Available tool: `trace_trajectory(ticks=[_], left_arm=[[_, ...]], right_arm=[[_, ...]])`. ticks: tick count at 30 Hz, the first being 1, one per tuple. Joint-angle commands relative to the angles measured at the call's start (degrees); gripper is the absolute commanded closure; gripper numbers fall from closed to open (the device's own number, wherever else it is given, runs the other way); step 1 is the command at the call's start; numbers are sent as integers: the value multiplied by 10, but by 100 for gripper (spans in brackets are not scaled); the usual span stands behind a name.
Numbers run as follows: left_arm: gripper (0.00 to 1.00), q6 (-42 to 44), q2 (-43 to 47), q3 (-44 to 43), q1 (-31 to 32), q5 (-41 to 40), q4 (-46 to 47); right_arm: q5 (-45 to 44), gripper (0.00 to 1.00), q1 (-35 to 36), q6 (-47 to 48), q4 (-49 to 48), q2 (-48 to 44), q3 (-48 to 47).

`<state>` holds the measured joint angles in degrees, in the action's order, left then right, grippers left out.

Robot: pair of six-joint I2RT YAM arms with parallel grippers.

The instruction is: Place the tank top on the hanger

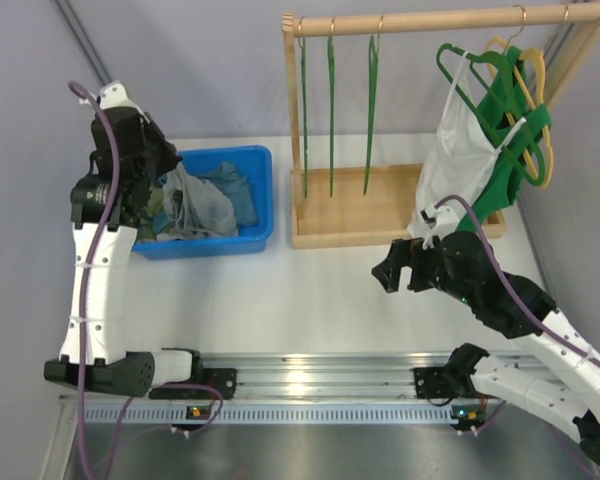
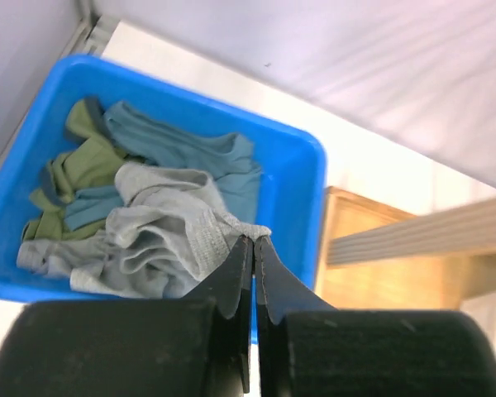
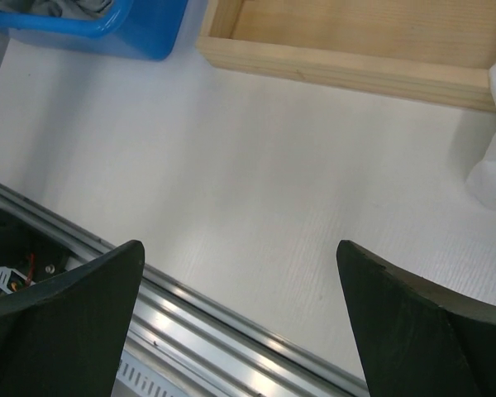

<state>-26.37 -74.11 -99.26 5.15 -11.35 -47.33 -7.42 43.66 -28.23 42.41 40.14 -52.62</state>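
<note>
The light grey tank top lies bunched in the blue bin, and one fold is drawn up. My left gripper is over the bin's left part. In the left wrist view it is shut on a fold of the grey tank top. Three thin green hangers with gold hooks hang edge-on from the wooden rail, far from both grippers. My right gripper is open and empty above bare table, in front of the rack's base; its wrist view shows its jaws wide apart.
Teal and olive clothes lie in the bin. The wooden rack stands at the back. At its right end hang a white tank top on thick green hangers and a yellow hanger. An aluminium rail runs along the near edge.
</note>
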Motion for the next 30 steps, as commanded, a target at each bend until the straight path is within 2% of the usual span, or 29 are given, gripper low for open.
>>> trace_trajectory(ticks=[1,9,14,21,24,28,29,30], left_arm=[[100,30,9,-94,5,66,-46],[100,22,2,-274,7,157,-45],[100,-20,7,-312,7,204,40],[100,-79,-15,-408,7,244,141],[100,-117,0,-384,6,273,206],[100,-156,25,-334,6,338,223],[100,-162,33,-311,6,346,223],[100,-164,46,-248,6,355,223]], right_arm=[[8,0,6,14,-37,11,-40],[13,0,6,18,-46,22,-55],[13,0,6,19,-44,27,-63],[12,0,6,21,-41,28,-66],[10,0,6,20,-42,27,-65],[12,0,6,20,-44,24,-64],[11,0,6,20,-48,23,-61],[11,0,6,20,-49,22,-58]])
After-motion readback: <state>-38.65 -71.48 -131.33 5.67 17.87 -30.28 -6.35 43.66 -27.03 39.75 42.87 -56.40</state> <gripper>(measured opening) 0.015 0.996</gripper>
